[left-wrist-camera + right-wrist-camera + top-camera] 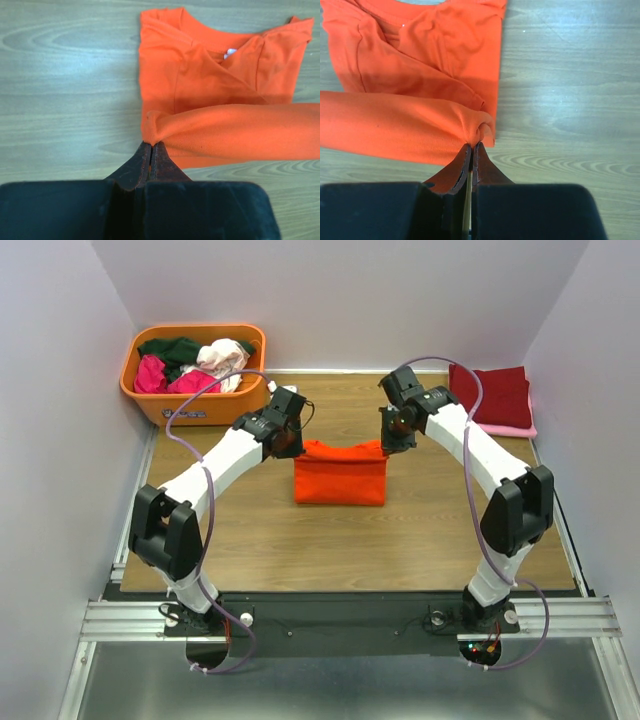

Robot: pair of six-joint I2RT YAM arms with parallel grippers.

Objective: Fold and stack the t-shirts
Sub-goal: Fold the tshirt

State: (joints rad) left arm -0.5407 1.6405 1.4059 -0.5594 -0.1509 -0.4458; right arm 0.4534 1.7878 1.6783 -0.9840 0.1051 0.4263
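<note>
- Left jaws were closed tight, pinching the orange shirt [340, 478] at its left edge
- Right jaws were closed likewise, pinching its right edge
- Shirt lay on the wooden surface [400, 540]

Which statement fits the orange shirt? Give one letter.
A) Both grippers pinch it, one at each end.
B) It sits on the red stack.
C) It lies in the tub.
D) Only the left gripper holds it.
A: the left gripper and the right gripper are each shut on a corner of the orange shirt, as both wrist views show.
</note>
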